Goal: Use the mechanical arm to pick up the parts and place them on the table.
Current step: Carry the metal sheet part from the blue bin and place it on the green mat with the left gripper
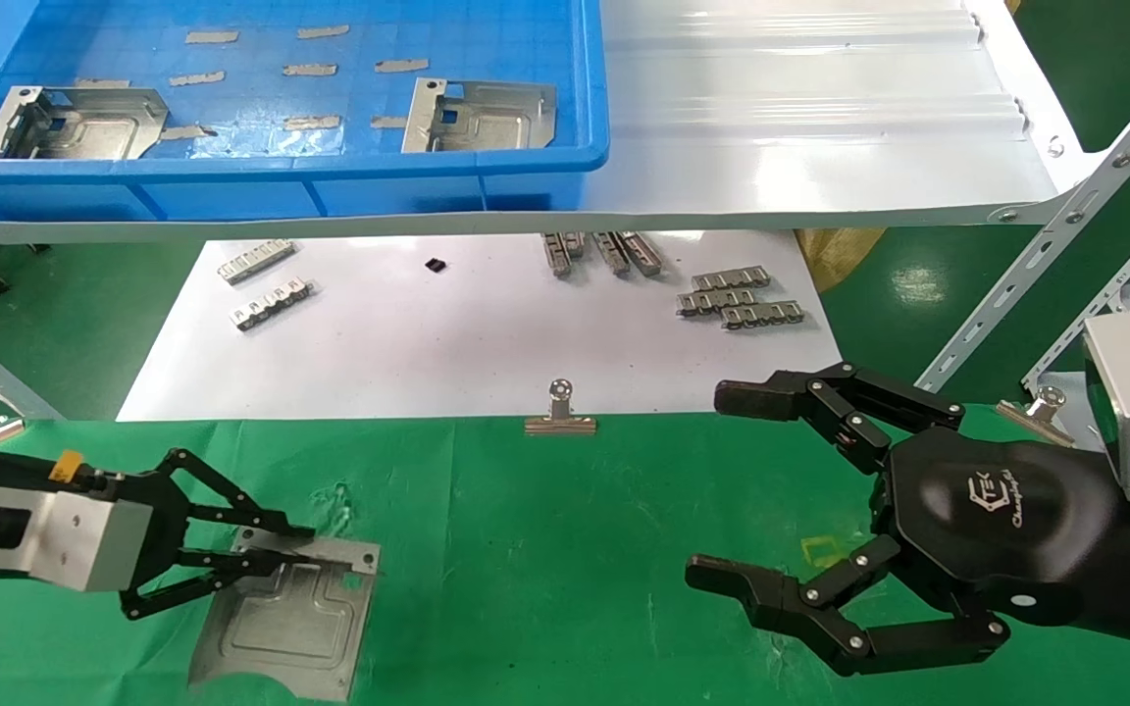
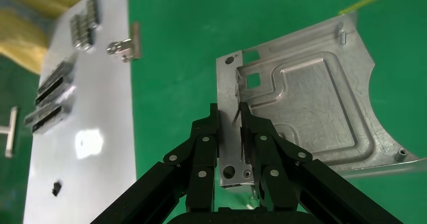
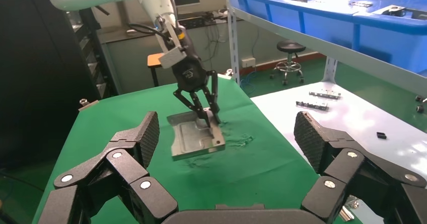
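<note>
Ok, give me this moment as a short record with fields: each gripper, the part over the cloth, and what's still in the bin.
left gripper: shut on the edge of the part over the cloth
part over the cloth: held above the green table, one edge pinched
right gripper: open, over the green table, holding nothing
blue bin: on the upper shelf, two more parts inside
binder clip: at the cloth's far edge

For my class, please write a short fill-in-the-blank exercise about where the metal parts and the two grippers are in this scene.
1. The left gripper is closed on a part held above the ____ cloth.
2. The blue bin holds ____ more parts.
3. The right gripper is ____ and holds nothing.
4. A binder clip sits at the edge of the ____ sheet.

Missing words: green; two; open; white
</note>
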Motion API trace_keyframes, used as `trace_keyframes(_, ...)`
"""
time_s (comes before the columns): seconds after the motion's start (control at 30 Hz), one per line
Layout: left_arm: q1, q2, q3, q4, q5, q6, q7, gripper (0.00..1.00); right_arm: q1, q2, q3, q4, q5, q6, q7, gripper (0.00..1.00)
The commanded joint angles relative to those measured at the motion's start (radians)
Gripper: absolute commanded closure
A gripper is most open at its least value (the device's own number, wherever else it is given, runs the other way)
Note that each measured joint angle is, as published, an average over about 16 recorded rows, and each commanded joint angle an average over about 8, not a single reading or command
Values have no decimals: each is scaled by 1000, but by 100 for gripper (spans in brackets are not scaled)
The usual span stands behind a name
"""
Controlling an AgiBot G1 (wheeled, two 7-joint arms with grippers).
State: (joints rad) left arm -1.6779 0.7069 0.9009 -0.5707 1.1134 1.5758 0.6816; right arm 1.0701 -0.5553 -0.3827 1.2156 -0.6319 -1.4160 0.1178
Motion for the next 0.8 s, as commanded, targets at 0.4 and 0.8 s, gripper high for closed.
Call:
trace_keyframes(0.4,1,55,45,234,21,-17,179,44,0,0,0,0,0,0,0,0)
trace_keyframes(0.8,-8,105,52,364,26,-20,233,0,0,0,0,0,0,0,0,0)
